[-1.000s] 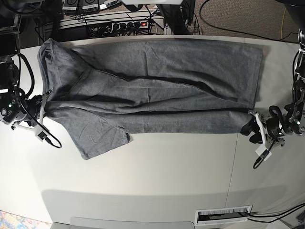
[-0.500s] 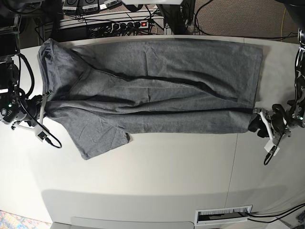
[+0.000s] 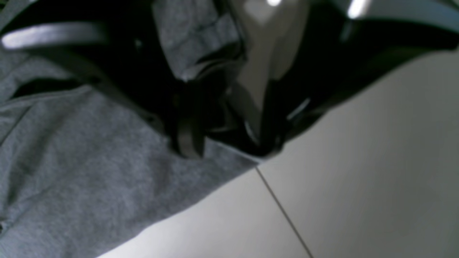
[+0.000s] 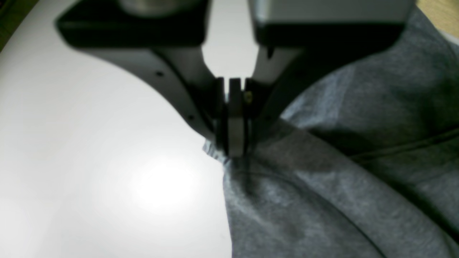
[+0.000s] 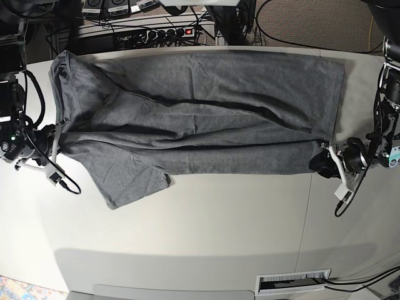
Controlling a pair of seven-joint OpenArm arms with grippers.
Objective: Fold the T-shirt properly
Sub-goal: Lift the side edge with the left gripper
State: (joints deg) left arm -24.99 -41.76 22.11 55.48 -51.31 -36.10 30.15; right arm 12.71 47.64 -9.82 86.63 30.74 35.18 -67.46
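The grey T-shirt (image 5: 200, 112) lies spread across the white table (image 5: 206, 219), its long edges folded in and one sleeve (image 5: 134, 181) sticking out at the front left. My right gripper (image 5: 55, 145) is shut on the shirt's left edge, and the right wrist view (image 4: 233, 143) shows the cloth pinched between its tips. My left gripper (image 5: 320, 164) is at the shirt's right hem corner. In the blurred left wrist view (image 3: 227, 143) its jaws stand apart, with the hem (image 3: 193, 39) bunched between them.
A power strip and cables (image 5: 162, 31) lie behind the table's far edge. A table seam (image 5: 306, 206) runs front to back near the left gripper. A white barcode label (image 5: 294, 282) sits at the front edge.
My left gripper drew back to the right, then moved left onto the hem corner, nudging the corner left. The right gripper has not moved.
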